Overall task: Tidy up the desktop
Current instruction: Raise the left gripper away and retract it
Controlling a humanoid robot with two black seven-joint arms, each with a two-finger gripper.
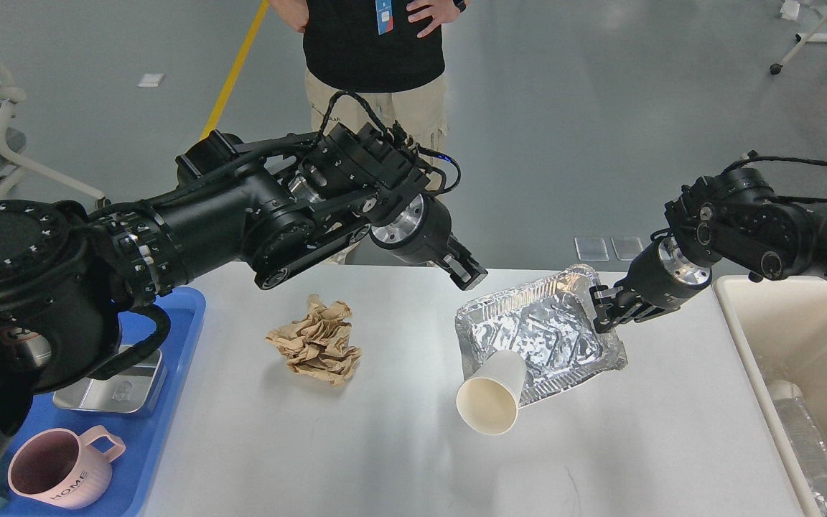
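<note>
The white desktop (385,445) carries a crumpled brown paper ball (316,341) left of centre and a silver foil tray (535,334) right of centre. A white paper cup (491,398) lies on its side, its mouth towards me, leaning over the foil tray's front left rim. My left gripper (469,275) hangs empty above the tray's far left corner, its fingers slightly apart. My right gripper (604,312) is shut on the foil tray's right rim, and that side sits tilted up off the desktop.
A blue tray (176,316) at the left edge holds a steel box (108,384) and a pink mug (62,470). A beige bin (779,316) stands at the right with clear rubbish (808,438) in it. A person (377,43) stands behind the table.
</note>
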